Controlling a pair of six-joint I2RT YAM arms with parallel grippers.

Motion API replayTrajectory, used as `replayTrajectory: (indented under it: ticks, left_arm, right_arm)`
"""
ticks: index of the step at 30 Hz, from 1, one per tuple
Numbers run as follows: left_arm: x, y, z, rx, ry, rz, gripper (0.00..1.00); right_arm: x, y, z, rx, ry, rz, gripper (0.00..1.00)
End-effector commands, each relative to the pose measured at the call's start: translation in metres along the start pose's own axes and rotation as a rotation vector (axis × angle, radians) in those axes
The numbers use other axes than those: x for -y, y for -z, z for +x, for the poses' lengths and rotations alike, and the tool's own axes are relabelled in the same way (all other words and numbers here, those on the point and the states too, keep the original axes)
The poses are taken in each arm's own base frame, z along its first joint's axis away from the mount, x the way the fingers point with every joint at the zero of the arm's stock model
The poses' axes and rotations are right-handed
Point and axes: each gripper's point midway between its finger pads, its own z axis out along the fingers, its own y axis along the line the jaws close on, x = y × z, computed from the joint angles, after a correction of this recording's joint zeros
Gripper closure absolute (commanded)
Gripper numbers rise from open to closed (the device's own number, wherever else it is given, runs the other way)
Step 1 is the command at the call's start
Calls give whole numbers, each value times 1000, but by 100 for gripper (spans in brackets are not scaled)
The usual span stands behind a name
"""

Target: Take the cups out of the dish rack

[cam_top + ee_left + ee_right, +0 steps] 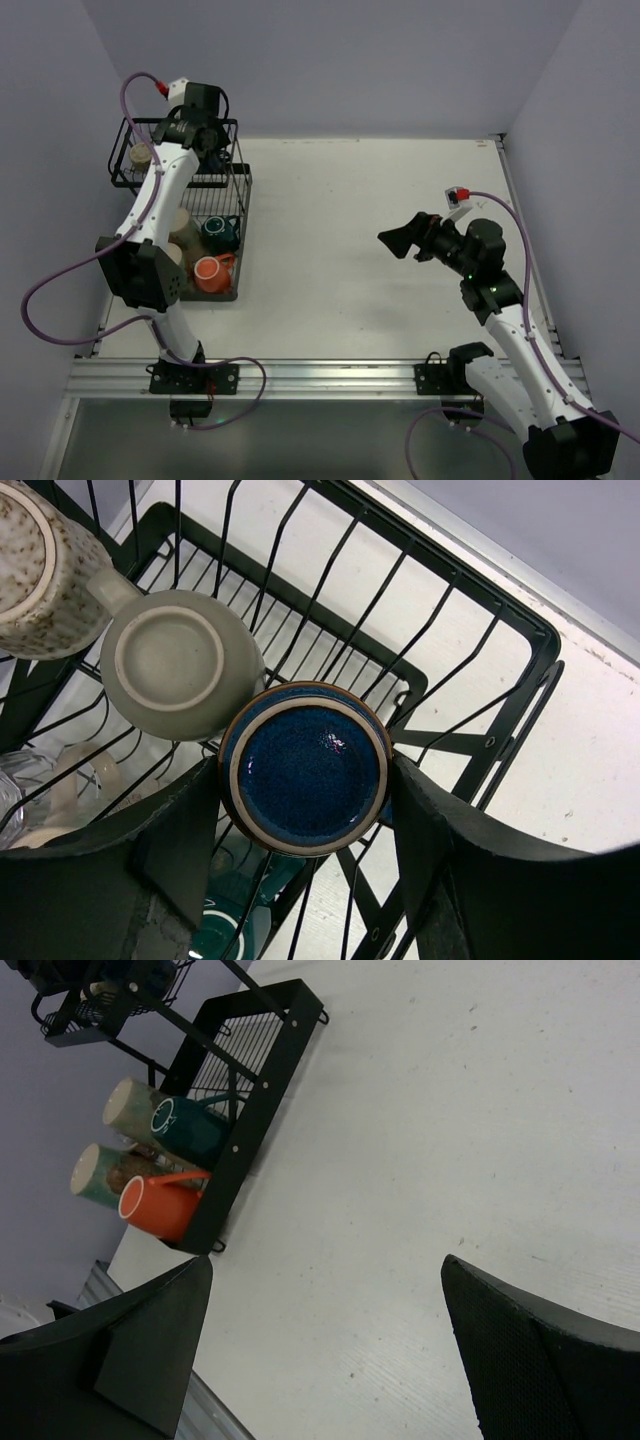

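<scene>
Lift: left gripper clamps dark blue cup | raise straight, clear of dish rack wires | right gripper wide, empty

Left arm far forward, left claw tight around dark blue cup; right claw spread wide.

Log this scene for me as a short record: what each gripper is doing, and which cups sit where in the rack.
left gripper: in the raised basket, fingers against both sides of the dark blue cup, which is upside down
right gripper: open, empty, above the table
next to blue cup: grey-olive cup, upside down, touching it
lower tray: orange cup, dark teal cup, and others
dish rack: far left of table
</scene>
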Motion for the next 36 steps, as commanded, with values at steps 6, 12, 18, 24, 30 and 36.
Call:
replayTrajectory:
  ticks: [6, 12, 18, 24, 30, 36]
  left_arm:
    - [-3, 19, -16, 53, 10, 14, 60]
    - [-2, 39, -40, 124, 24, 60, 74]
    - [4, 64, -63, 192, 50, 140, 80]
    - [4, 82, -79, 249, 79, 186, 83]
    - [2, 107, -87, 308, 119, 265, 85]
    - [12, 151, -83, 317, 159, 480, 85]
  right_arm:
    - [-1, -2, -10, 23, 25, 10, 1]
    - [-3, -3, -12, 29, 24, 3, 1]
    - [-7, -2, -15, 47, 26, -14, 1]
    - [-14, 0, -20, 68, 18, -32, 1]
    - [-38, 0, -24, 94, -24, -135, 1]
    - [-74, 0, -30, 130, -61, -290, 1]
